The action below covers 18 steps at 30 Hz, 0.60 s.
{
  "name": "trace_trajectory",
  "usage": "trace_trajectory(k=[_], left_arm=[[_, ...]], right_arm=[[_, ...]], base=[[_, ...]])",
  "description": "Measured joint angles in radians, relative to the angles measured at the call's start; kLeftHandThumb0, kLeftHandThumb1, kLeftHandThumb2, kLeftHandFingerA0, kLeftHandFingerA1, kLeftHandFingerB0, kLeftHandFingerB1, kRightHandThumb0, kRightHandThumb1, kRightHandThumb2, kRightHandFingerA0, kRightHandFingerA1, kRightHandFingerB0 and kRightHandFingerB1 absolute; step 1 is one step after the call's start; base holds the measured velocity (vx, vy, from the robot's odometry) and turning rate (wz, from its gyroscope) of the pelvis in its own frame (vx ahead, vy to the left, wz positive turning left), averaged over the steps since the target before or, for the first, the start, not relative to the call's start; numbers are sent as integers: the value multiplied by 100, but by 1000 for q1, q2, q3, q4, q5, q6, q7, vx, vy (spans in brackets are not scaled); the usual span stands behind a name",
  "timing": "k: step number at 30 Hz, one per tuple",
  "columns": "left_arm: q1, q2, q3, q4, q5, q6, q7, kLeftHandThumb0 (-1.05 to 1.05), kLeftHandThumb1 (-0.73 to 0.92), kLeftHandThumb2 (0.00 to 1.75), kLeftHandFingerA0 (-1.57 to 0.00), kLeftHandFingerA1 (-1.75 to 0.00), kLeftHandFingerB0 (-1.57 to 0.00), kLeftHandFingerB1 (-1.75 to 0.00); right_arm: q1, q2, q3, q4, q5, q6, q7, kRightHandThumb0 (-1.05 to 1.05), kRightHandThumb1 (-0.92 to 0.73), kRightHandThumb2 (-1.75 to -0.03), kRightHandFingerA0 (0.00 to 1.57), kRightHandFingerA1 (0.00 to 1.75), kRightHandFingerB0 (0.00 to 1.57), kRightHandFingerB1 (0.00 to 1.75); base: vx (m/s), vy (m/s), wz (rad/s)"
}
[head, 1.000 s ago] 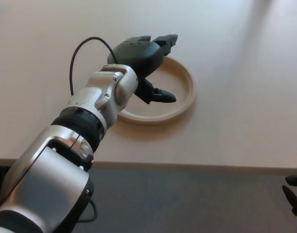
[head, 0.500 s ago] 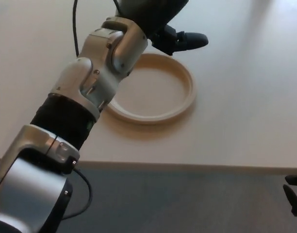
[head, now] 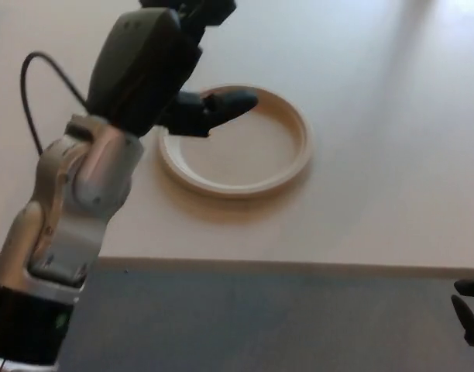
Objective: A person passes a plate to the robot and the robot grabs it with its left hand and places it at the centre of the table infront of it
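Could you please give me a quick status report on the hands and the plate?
Left robot hand open, raised above the table. Plate flat on table, released. Right robot hand barely in view. Nothing in the way.

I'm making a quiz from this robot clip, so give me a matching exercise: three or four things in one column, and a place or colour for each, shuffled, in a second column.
Things:
1. plate
2. left hand
3. right hand
4. table

Descriptions:
A. black fingertips at the lower right edge of the picture
B. cream ring-rimmed dish lying flat, held by nothing
C. pale wood surface under the dish
D. black, raised above the dish's left side, holding nothing

Pairs: 1-B, 2-D, 3-A, 4-C
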Motion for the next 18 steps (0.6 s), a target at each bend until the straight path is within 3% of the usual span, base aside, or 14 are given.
trace_trajectory(k=[10, 18], left_arm=[[525, 27, 177, -279, -115, -75, -18, -63, 66, 59, -31, -38, -30, -31], [903, 31, 268, -377, -199, -177, -24, -65, 70, 61, -29, -42, -26, -33]], right_arm=[[41, 3, 11, -22, 2, -19, 7, -93, -82, -66, 30, 60, 30, 47], [227, 3, 9, -158, 11, -75, 38, -87, -83, -65, 32, 62, 29, 47]], base=[[0, 0, 0], [0, 0, 0]])
